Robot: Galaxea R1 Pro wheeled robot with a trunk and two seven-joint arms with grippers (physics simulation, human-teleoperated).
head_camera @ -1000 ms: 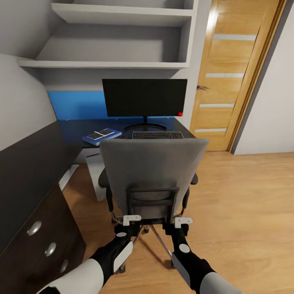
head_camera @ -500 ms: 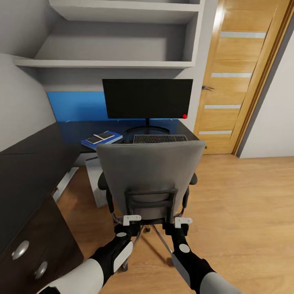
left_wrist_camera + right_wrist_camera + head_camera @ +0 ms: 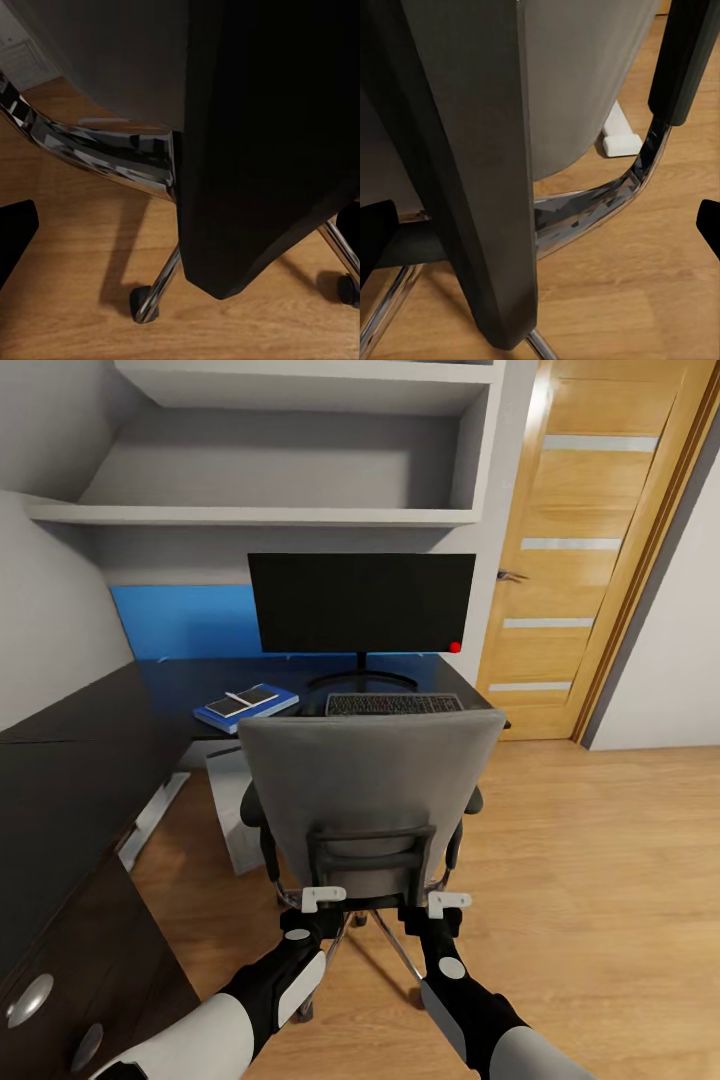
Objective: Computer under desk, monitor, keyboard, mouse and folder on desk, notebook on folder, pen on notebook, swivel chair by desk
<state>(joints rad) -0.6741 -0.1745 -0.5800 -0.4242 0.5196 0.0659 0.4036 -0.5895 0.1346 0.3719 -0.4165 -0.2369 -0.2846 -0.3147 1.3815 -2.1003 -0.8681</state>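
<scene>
The swivel chair [image 3: 370, 790] stands right in front of me, its grey back toward me and its seat facing the desk [image 3: 90, 760]. My left gripper [image 3: 322, 900] and right gripper [image 3: 448, 903] are low behind the chair back, both open. Each straddles a black bar of the chair frame [image 3: 262, 150] [image 3: 472, 165]. On the desk stand the monitor [image 3: 362, 603] and the keyboard [image 3: 393, 704]. Left of them lies the blue folder [image 3: 222, 717] with the notebook [image 3: 256, 697] and pen [image 3: 238, 698] on it. The computer [image 3: 226, 800] stands under the desk. The mouse is hidden.
The desk's near wing with silver-knobbed drawers [image 3: 30, 1000] runs along my left. A wooden door [image 3: 590, 550] is at the right, grey shelves [image 3: 270, 515] hang above the monitor, and a blue wall panel [image 3: 180, 622] is behind the desk. Open wood floor [image 3: 600, 860] lies to the right.
The whole view has moved forward toward the desk. The chair keeps its place before my grippers, so it has rolled along with me. Both grippers stay as they were.
</scene>
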